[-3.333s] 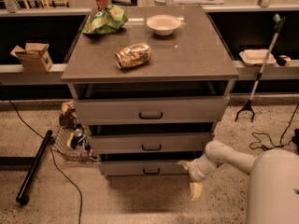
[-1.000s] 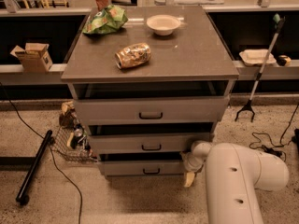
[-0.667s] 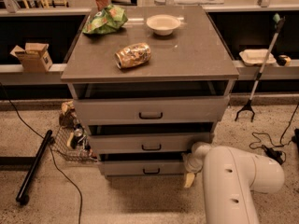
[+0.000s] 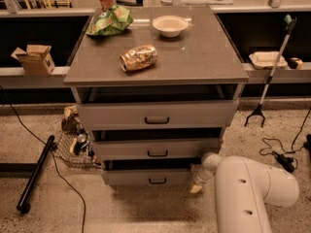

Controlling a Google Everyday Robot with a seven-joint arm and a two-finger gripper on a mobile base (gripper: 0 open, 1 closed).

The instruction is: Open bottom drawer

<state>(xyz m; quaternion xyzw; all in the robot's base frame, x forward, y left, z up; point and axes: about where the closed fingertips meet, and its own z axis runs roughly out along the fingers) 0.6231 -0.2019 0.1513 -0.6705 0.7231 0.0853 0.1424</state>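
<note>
Three grey drawers sit stacked in a cabinet under a tabletop [image 4: 204,57]. The bottom drawer [image 4: 136,177] is the lowest front, just above the floor, with a small dark handle [image 4: 157,180] at its centre and a dark gap above its upper edge. The gripper [image 4: 197,184] is low at the right end of that front, well to the right of the handle; contact with the drawer cannot be confirmed, and the gripper is partly open, though whether it is closing cannot be told. The white arm [image 4: 252,193] fills the lower right corner. On the tabletop, a can [image 4: 139,58] lies on its side, with a bowl [image 4: 170,25] and a green bag [image 4: 110,21] behind it. A wire basket [image 4: 68,152] stands on the floor left of the cabinet.
</note>
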